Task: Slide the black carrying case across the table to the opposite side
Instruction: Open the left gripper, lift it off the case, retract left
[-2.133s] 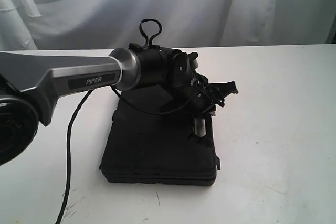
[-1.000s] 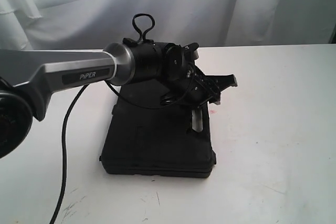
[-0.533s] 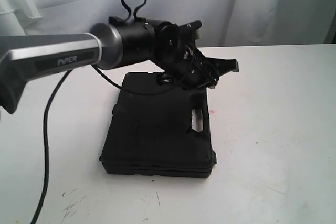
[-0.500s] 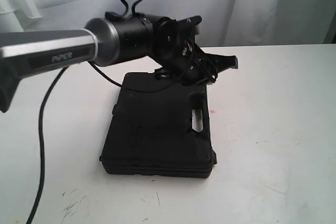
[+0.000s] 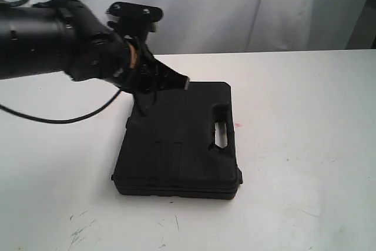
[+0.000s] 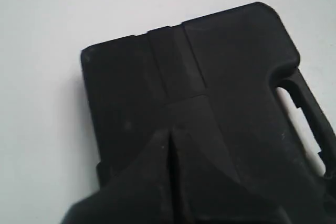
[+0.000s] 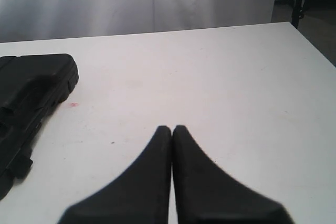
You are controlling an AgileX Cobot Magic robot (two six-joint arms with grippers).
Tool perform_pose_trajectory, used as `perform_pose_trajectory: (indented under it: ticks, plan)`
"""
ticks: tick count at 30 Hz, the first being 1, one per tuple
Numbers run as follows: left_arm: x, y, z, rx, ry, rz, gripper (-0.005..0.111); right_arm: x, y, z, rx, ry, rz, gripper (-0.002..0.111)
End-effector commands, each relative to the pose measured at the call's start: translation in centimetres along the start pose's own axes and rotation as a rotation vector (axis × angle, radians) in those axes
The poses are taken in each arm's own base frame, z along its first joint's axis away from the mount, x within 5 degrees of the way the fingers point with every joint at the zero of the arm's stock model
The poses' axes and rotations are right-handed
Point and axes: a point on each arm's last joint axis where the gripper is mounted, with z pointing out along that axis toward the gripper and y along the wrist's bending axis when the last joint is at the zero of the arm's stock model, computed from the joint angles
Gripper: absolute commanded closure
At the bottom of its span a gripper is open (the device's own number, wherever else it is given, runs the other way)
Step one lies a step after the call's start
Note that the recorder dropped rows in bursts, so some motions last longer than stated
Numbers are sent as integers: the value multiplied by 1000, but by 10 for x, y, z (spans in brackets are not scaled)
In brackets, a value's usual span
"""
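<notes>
Black carrying case (image 5: 176,139) lies flat on the bench (image 5: 305,145), lid up, a bit left of centre. Handle slot (image 5: 221,134) is on the case's right side, toward the far corner. Moulded panel lines run across the lid in the left wrist view, where the case (image 6: 220,77) fills most of the picture.

Left hand (image 5: 181,82): fingers pressed together, nothing between them. In the exterior view it sits over the far-left corner of the case, pointing right. In the left wrist view the closed tips (image 6: 169,132) are over the lid; can't tell if they touch it. The arm comes in from the far left, with a black cable (image 5: 59,119) looping down to the bench below it.

Right hand (image 7: 171,128): also closed tight, holding nothing, over bare bench. It's not visible in the exterior view. Its camera sees one end of the case (image 7: 31,90), well apart from the tips.

Small red speck (image 5: 237,125) on the bench just right of the handle side, also seen at (image 7: 73,104). Faint dark scratches (image 5: 82,227) near-left. White curtain (image 5: 235,10) behind the far edge.
</notes>
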Motion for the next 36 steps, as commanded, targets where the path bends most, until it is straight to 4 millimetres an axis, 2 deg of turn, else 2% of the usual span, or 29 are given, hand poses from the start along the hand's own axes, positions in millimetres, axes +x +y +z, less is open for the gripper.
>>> perform_pose_trajectory:
  ticks: [1, 3, 11, 19, 29, 32, 36]
  plan:
    - [12, 30, -36, 11, -80, -59, 107, 1, -1, 0, 7, -5, -10, 108]
    - [27, 42, -58, 14, -109, -74, 107, 1, -1, 0, 7, -5, -10, 108]
    - [65, 57, -105, 21, -158, -85, 107, 1, -1, 0, 7, -5, -10, 108]
    - [71, 67, -139, -17, -178, -109, 107, 1, -1, 0, 7, -5, -10, 108]
    - [70, 72, -145, -77, -204, -19, 107, 1, -1, 0, 7, -5, -10, 108]
    - [77, 76, -144, -121, -137, -25, 107, 1, -1, 0, 7, -5, -10, 108]
    - [96, 79, -137, -136, -85, -7, 107, 1, -1, 0, 7, -5, -10, 108]
